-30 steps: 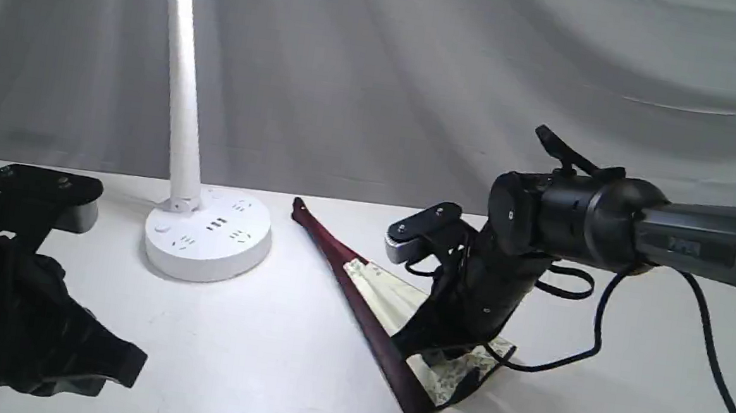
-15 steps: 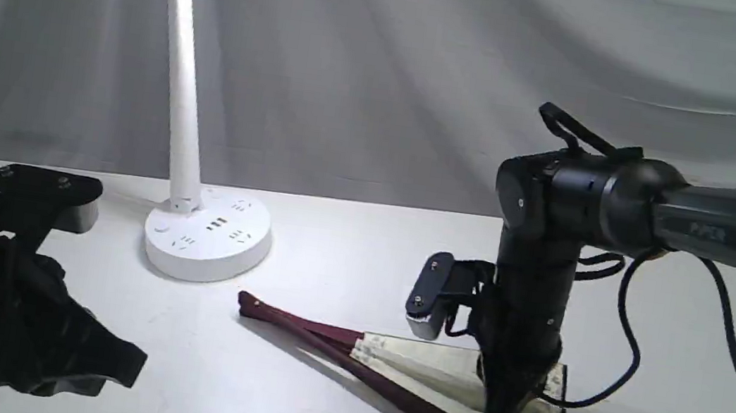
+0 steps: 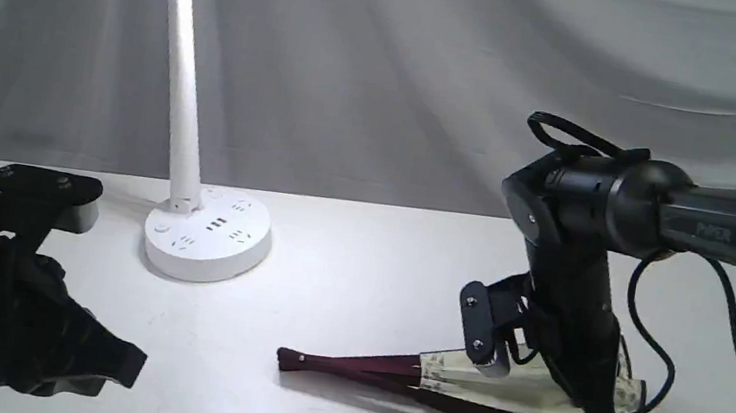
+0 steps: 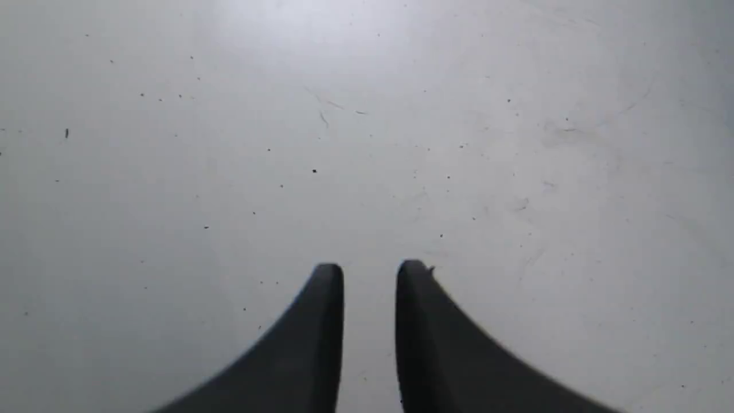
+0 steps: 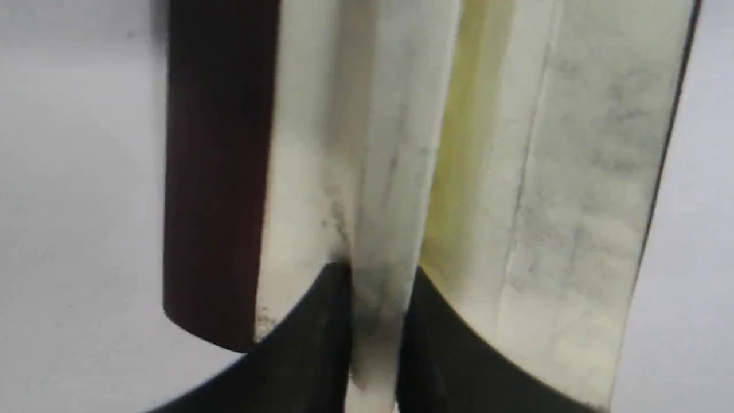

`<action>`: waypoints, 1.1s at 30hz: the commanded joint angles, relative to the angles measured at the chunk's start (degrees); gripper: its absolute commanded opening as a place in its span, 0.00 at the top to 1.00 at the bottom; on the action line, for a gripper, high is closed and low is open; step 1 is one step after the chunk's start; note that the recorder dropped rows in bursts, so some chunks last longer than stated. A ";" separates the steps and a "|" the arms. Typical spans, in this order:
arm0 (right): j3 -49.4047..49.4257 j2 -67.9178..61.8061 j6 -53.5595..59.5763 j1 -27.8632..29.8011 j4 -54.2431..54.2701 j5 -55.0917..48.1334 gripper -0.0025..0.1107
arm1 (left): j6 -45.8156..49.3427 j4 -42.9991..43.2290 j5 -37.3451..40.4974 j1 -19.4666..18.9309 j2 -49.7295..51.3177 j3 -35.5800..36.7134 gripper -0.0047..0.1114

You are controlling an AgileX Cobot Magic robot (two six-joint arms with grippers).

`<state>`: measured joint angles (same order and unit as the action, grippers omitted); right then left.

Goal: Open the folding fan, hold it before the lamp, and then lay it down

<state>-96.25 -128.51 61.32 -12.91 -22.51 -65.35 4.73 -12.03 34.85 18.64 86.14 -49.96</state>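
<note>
Folding fan [image 3: 513, 400], partly spread, rests on the white table [image 3: 357, 290] right of the lamp [image 3: 208, 235], a cream pleat pinched by the right gripper [image 5: 373, 275] on its down-bent arm, while the left gripper [image 4: 370, 269] hovers low, slightly parted, empty.

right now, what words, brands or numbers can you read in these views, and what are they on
"PIPER": on the right arm, faint.
folding fan: dark marks on the paper, too blurred to read in either view.
lamp: markings on the base, too small to read.
Left wrist view: no text.
</note>
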 commanded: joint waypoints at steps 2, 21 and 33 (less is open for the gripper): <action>0.22 0.76 2.12 0.35 -2.05 12.69 0.77 | 0.22 0.57 -0.30 0.20 0.11 -0.31 0.83; 0.22 0.90 -26.96 0.35 -2.13 18.44 0.57 | 2.07 0.59 -0.30 0.20 0.11 -0.31 0.83; 0.22 2.11 -64.89 0.35 7.45 -4.61 0.57 | 8.28 -1.14 1.97 0.20 4.30 -4.40 0.70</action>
<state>-96.25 -127.61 -2.49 -12.66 -18.12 -67.64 11.73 -12.28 36.10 18.64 88.93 -52.51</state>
